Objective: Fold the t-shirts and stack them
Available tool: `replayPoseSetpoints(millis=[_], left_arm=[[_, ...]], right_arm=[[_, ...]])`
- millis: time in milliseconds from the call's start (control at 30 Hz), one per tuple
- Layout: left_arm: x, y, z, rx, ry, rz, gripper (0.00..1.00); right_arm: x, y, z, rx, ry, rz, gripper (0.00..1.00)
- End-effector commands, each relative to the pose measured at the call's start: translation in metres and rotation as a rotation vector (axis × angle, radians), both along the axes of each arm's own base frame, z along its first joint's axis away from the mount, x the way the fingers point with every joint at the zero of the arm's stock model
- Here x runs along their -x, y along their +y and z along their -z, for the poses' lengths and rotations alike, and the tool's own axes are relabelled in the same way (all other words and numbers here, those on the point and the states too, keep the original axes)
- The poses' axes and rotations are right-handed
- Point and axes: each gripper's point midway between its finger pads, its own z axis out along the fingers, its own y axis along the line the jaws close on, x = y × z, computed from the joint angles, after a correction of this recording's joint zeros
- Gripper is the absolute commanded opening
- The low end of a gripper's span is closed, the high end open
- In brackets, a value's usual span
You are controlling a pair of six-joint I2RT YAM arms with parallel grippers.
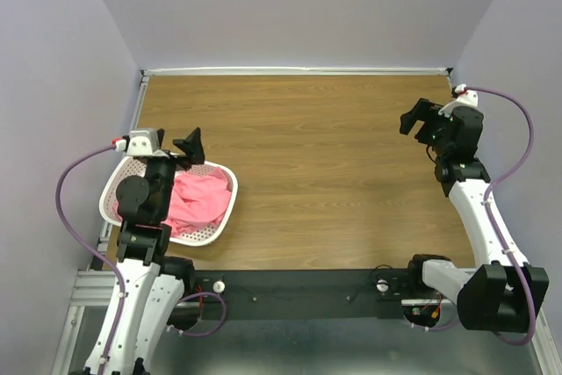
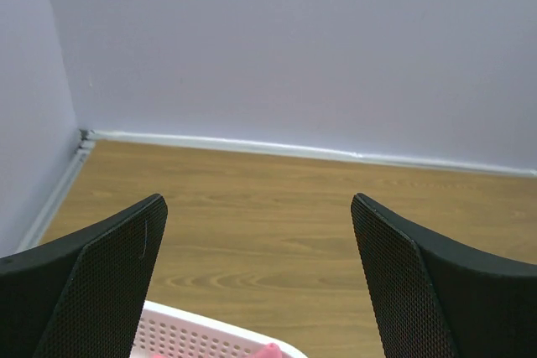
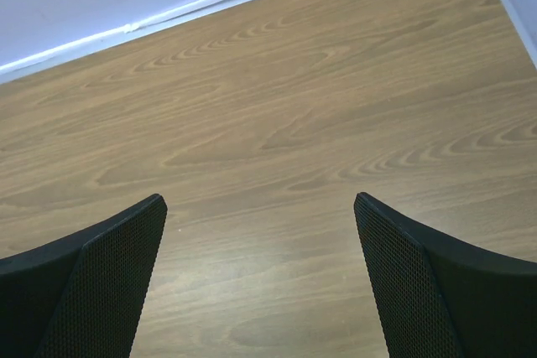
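The shirt (image 1: 198,199) lies bunched in the basket (image 1: 217,231) at 9 o'clock. The left tool (image 2: 258,200) hangs over its rim, spread wide and empty. The right tool (image 3: 259,199), at 2 o'clock, is also spread wide and empty.

A wooden table (image 1: 334,155) with brown grain is filling the middle of the scene. Plain pale lilac walls are standing close around it: the back wall (image 1: 299,6), the left wall (image 1: 53,59) and the right wall (image 1: 527,15). A thin white strip (image 1: 299,69) is running along the far edge, where the table is meeting the back wall. A black bar (image 1: 299,285) is lying along the near edge. Soft, even light is falling on the wood.
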Motion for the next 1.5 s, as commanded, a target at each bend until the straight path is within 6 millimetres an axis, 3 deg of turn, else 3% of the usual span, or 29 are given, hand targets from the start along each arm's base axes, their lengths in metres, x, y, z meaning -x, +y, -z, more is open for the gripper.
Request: replayPoseSetpoints(millis=[0,33,67,100,133,167,200,233,333,367,600,833,967,1067,1167,1233,1267,1300,1367,1400,1433,1467], left_arm=[[0.002,-0.031,0.003,0.102,0.068,0.168,0.98],[0.003,-0.035,0.012,0.145,0.121,0.187,0.98],[0.004,-0.037,0.016,0.187,0.157,0.193,0.98],[0.004,-0.038,0.034,0.281,0.258,0.183,0.98],[0.005,-0.037,0.04,0.327,0.303,0.162,0.98],[0.004,-0.027,0.042,0.378,0.328,0.095,0.98],[0.007,-0.024,0.063,0.479,0.428,0.04,0.96],[0.008,-0.014,0.069,0.513,0.454,-0.032,0.93],[0.017,-0.001,0.104,0.595,0.584,-0.164,0.82],[0.019,0.001,0.12,0.596,0.633,-0.199,0.74],[0.024,0.004,0.191,0.646,0.861,-0.342,0.63],[0.026,-0.001,0.239,0.696,0.994,-0.414,0.63],[0.015,-0.003,0.26,0.654,1.072,-0.436,0.68],[0.011,-0.007,0.288,0.606,1.196,-0.463,0.67],[0.011,-0.012,0.301,0.573,1.265,-0.448,0.25],[0.008,-0.014,0.296,0.544,1.27,-0.41,0.16],[0.002,-0.015,0.284,0.521,1.243,-0.374,0.13],[-0.004,-0.016,0.257,0.523,1.157,-0.322,0.03],[-0.014,-0.026,0.208,0.503,1.012,-0.177,0.0],[-0.023,-0.033,0.139,0.448,0.765,-0.022,0.0],[-0.015,-0.06,0.097,0.391,0.635,0.202,0.0],[-0.006,-0.07,0.057,0.339,0.477,0.316,0.0]], right_arm=[[0.001,0.003,-0.004,-0.019,-0.009,-0.009,1.0],[0.005,0.009,-0.003,0.03,-0.011,-0.073,1.0],[0.009,0.033,-0.001,0.037,-0.02,-0.237,1.0],[0.019,0.052,0.014,0.065,-0.007,-0.379,1.0],[0.037,0.087,0.019,0.161,-0.064,-0.693,1.0],[0.046,0.095,0.027,0.19,-0.056,-0.778,1.0],[0.049,0.099,0.033,0.188,-0.037,-0.807,1.0],[0.055,0.104,0.038,0.172,-0.007,-0.856,1.0],[0.055,0.104,0.039,0.118,0.057,-0.846,1.0],[0.047,0.099,0.039,0.108,0.083,-0.798,1.0],[0.049,0.097,0.04,0.102,0.111,-0.794,1.0],[0.047,0.092,0.034,0.133,0.095,-0.763,1.0],[0.048,0.092,0.031,0.141,0.086,-0.758,1.0],[0.048,0.09,0.03,0.147,0.083,-0.749,1.0],[0.048,0.089,0.028,0.153,0.079,-0.742,1.0],[0.048,0.089,0.028,0.155,0.079,-0.738,1.0],[0.048,0.088,0.027,0.16,0.076,-0.737,1.0],[0.048,0.088,0.026,0.163,0.074,-0.735,1.0],[0.048,0.088,0.026,0.162,0.072,-0.737,1.0],[0.048,0.089,0.024,0.16,0.068,-0.74,1.0],[0.049,0.09,0.024,0.157,0.068,-0.746,1.0],[0.049,0.09,0.024,0.156,0.067,-0.747,1.0]])
